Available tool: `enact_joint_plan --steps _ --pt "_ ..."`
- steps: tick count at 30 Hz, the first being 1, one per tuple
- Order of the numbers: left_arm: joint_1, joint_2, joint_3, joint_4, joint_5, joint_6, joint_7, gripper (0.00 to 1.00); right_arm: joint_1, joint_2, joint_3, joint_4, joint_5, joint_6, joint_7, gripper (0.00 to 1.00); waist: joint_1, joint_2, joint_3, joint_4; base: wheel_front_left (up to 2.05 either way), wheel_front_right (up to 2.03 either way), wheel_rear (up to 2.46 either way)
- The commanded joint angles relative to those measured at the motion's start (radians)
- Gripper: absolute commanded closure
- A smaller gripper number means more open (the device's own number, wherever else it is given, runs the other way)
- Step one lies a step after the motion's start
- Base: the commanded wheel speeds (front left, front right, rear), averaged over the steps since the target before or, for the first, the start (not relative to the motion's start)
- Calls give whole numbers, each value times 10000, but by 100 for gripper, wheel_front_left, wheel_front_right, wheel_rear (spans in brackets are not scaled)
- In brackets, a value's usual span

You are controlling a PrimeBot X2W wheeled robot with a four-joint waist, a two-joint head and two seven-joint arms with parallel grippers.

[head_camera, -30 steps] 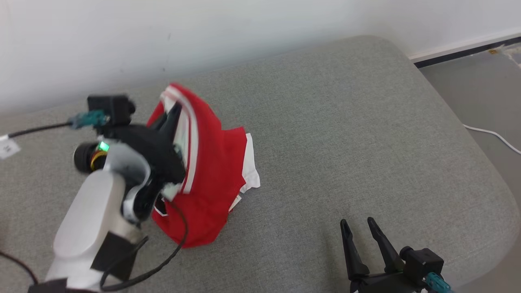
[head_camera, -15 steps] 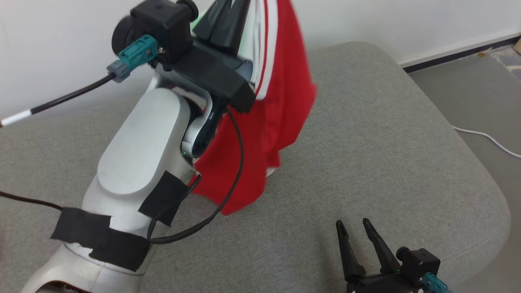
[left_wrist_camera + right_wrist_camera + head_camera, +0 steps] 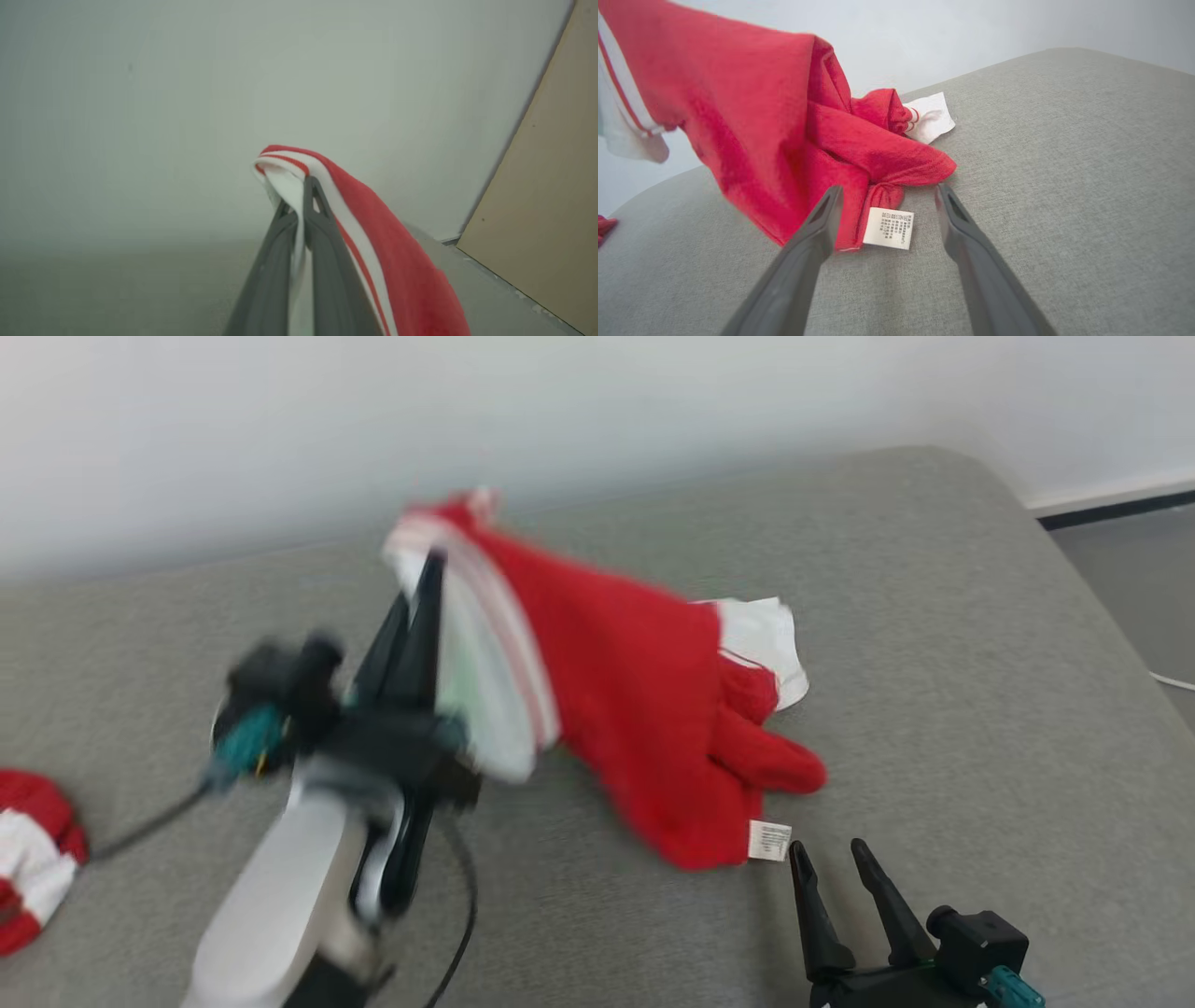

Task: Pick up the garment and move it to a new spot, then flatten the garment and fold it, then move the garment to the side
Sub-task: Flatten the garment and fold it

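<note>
Though tiny overhead, garment (image 3: 635, 709) label (image 3: 888, 227) prominent.

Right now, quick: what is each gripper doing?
Left gripper: shut on the red garment, at its striped white edge.
Right gripper: open, holding nothing, fingers close to the garment's label.

Count. Red garment (image 3: 644, 709) mid grey cushion (image 3: 934, 616): one. Red-and-white bundle (image 3: 33, 845) toward the cushion's left side: one. White care label (image 3: 769, 841): one. Grippers: two, left gripper (image 3: 431, 565) and right gripper (image 3: 826, 847). Cushion: one.
</note>
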Motion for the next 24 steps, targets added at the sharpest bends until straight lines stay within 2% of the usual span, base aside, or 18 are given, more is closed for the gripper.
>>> enact_joint_plan --steps 1,8,12,17,24 --pt "977 246 274 -304 -218 236 -80 100 46 18 -66 -50 -110 -22 -51 0 0 -1 148 794 0 0 0" --pt "3786 940 787 -1283 -584 862 18 100 96 18 -146 -85 -242 -22 -49 0 0 -1 153 1544 0 0 0" --pt "5042 1007 913 -1754 -834 1191 149 100 99 15 -148 -61 -282 -22 -49 0 0 -1 100 1784 0 0 0" --pt "5761 898 806 -1956 -900 1364 168 100 143 16 -181 16 -353 -22 -51 0 0 -1 5 2001 0 0 0" --pt "5952 775 609 -1824 -655 1654 132 100 -176 21 -1144 107 -814 -22 134 0 0 -1 -259 2008 0 0 0"
